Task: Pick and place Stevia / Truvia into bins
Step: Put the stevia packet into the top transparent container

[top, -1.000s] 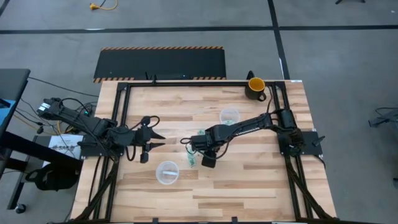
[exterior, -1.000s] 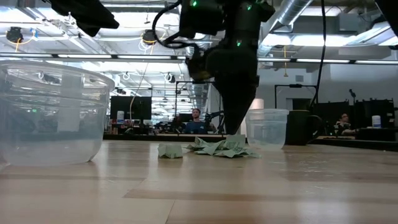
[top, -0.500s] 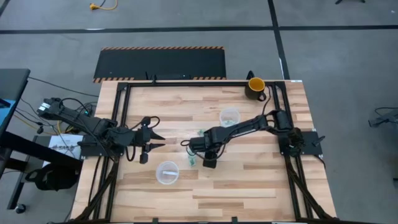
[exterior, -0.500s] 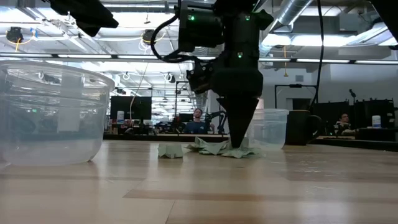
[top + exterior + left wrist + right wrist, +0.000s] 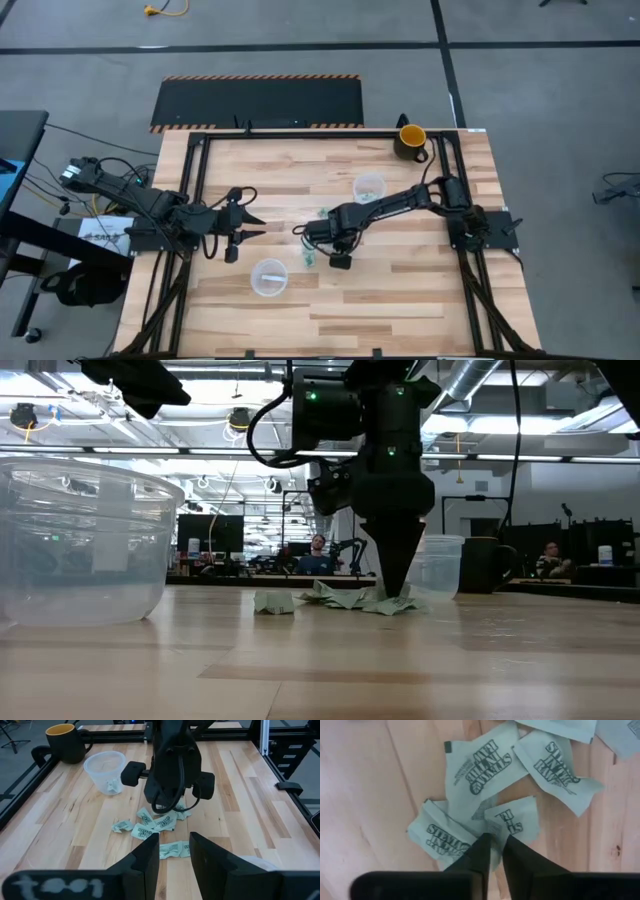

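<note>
Several light green Stevia sachets (image 5: 480, 775) lie flat in a loose pile (image 5: 155, 822) on the wooden table. My right gripper (image 5: 496, 842) points down into the pile (image 5: 345, 598), its fingers nearly together with paper between them. One clear bin (image 5: 369, 186) stands beyond the pile and the other (image 5: 268, 277) stands nearer the front edge. My left gripper (image 5: 174, 857) waits open at the table's left (image 5: 245, 225), above the wood, with nothing between its fingers. My right gripper pinches a sachet in the pile by a raised bit of its paper (image 5: 496, 852) between its two fingertips (image 5: 482, 845). It comes from above, pointing down. The sachet still lies on the table among the others (image 5: 395, 600). Whether one sachet or two are caught, I cannot tell.
A dark mug with a yellow inside (image 5: 411, 140) stands at the far right corner. One sachet (image 5: 273, 602) lies apart from the pile, and another sachet (image 5: 112, 785) sits in the far bin. Black frame rails (image 5: 195, 190) run along the table's sides.
My right gripper has come down onto the pile of sachets, and its fingers have drawn together from a blunt, wide end to a narrow point at the table. The sachets around it have barely shifted.
</note>
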`<move>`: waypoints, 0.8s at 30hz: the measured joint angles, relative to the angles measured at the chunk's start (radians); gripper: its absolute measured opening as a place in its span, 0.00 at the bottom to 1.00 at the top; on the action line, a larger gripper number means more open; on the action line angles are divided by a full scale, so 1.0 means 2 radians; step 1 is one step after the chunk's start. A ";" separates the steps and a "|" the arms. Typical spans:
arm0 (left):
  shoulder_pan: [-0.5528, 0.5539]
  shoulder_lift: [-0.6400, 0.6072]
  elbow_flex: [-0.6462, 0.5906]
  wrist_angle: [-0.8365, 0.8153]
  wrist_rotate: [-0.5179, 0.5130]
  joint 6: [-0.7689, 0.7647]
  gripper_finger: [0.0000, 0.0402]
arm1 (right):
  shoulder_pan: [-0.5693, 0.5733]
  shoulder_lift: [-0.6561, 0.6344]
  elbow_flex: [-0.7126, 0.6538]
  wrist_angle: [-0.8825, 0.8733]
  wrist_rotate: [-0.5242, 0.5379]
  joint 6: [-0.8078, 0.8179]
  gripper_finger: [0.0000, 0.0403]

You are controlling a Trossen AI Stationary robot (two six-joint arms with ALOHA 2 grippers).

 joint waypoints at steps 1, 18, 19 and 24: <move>0.000 0.000 0.000 0.000 0.000 0.000 0.24 | -0.002 0.000 0.000 -0.001 0.000 0.000 0.05; 0.000 0.000 0.000 0.000 -0.001 0.004 0.24 | -0.022 -0.048 0.009 -0.076 0.038 0.003 0.00; 0.000 0.000 0.000 0.001 -0.002 0.006 0.24 | -0.023 -0.058 0.010 -0.093 0.049 0.004 0.00; 0.001 0.000 0.000 0.002 -0.005 0.013 0.24 | -0.028 -0.111 0.015 -0.117 0.097 0.006 0.00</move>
